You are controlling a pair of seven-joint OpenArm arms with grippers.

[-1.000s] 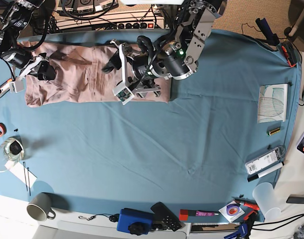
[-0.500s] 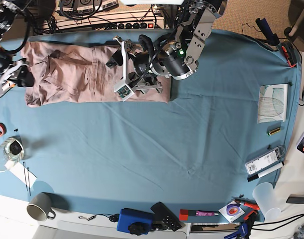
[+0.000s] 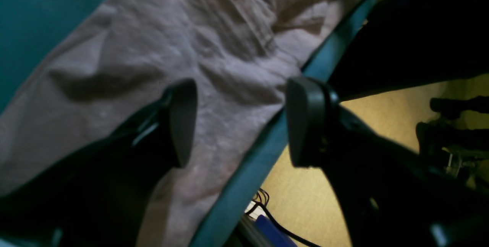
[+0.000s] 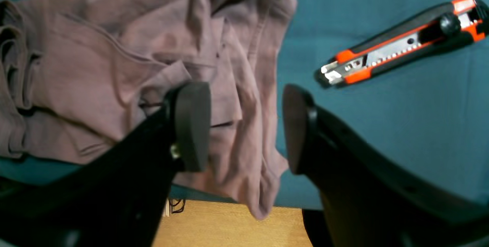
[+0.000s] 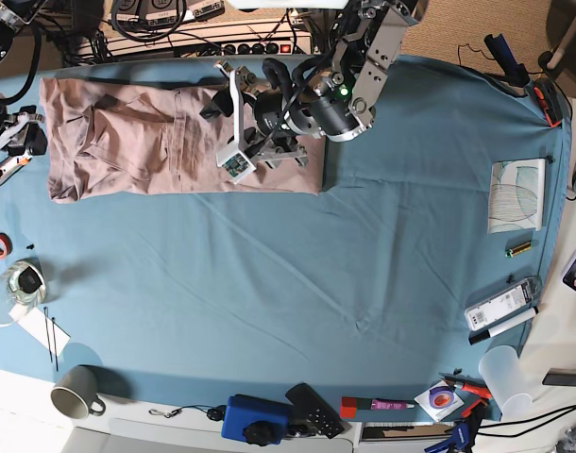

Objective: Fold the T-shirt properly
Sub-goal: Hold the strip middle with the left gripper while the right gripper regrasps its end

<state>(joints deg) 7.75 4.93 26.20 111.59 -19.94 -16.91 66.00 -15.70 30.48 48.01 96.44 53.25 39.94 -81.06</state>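
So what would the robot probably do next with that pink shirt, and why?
Probably lower the right gripper onto the T-shirt end below it and pinch: its jaws are open and empty, and the shirt lies as a long band, needing another fold.

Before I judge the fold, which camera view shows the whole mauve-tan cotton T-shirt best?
The base view: the mauve-tan cotton T-shirt lies there as a long folded band, only partly hidden by the left arm. The left wrist view shows blurred cloth at the table edge; the right wrist view shows one rumpled end.
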